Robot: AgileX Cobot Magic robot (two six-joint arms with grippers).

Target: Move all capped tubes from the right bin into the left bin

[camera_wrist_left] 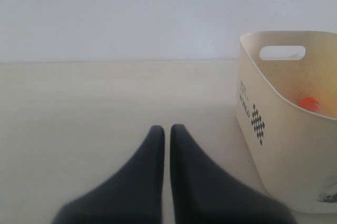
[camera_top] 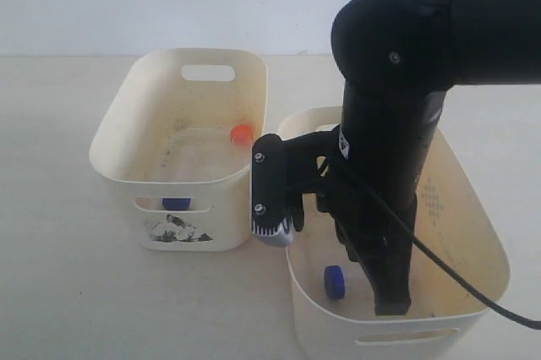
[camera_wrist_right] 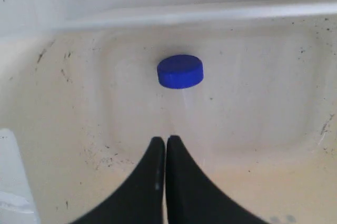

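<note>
The right bin [camera_top: 331, 326] holds one blue-capped tube [camera_top: 335, 281] lying on its floor. My right gripper [camera_wrist_right: 166, 140] is shut and empty down inside this bin [camera_wrist_right: 210, 11], its tips just short of the clear end of that tube [camera_wrist_right: 180, 71]. The left bin [camera_top: 211, 199], with the black drawing on its front, holds an orange-capped tube [camera_top: 242, 133]; a blue cap [camera_top: 176, 204] shows through its handle slot. My left gripper [camera_wrist_left: 167, 128] is shut and empty over the table, beside the left bin [camera_wrist_left: 295, 150], where an orange cap [camera_wrist_left: 309, 103] shows.
The two bins stand close together on a pale table [camera_top: 51, 292]. The black right arm [camera_top: 397, 149] reaches down into the right bin, its wrist camera [camera_top: 270, 199] near the left rim, and hides much of the bin's inside.
</note>
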